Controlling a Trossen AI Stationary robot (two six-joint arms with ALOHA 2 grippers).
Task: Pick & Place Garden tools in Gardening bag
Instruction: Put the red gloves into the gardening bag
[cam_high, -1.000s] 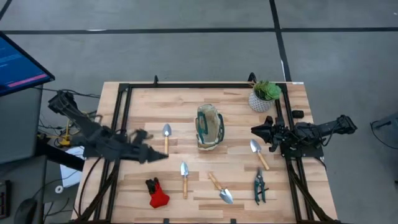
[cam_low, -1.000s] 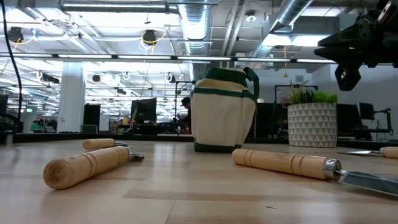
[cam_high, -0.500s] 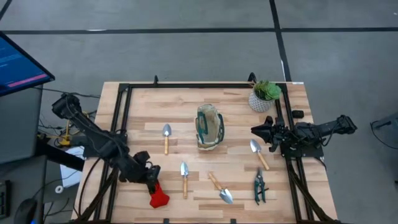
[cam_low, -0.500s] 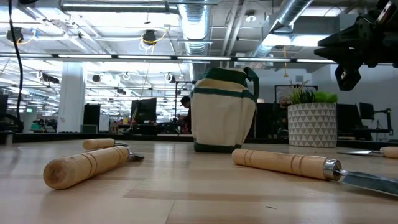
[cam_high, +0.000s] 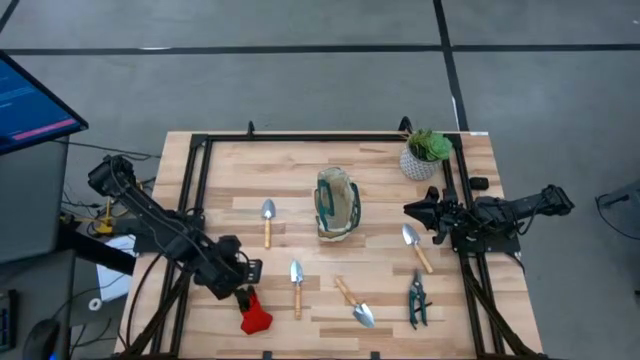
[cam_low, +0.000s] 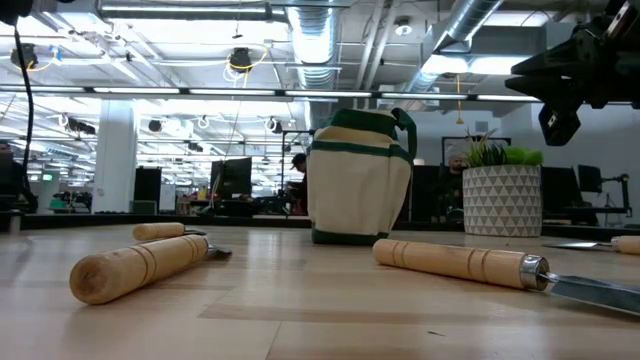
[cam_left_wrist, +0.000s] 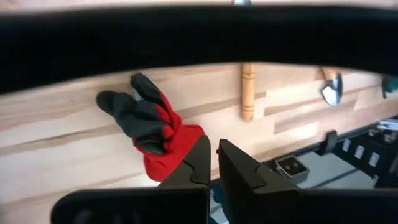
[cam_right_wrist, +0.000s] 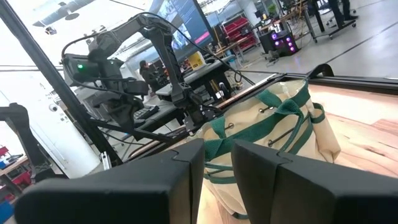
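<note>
Glove (cam_left_wrist: 152, 127) lies below the closed left hand (cam_left_wrist: 213, 160).

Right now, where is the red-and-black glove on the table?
In the high view, the glove lies near the table's front-left corner, just below the left gripper and left of a small trowel.

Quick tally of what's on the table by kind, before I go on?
Trowels: 4
Shears: 1
Glove: 1
Bag: 1
Potted plant: 1
Total: 8
</note>
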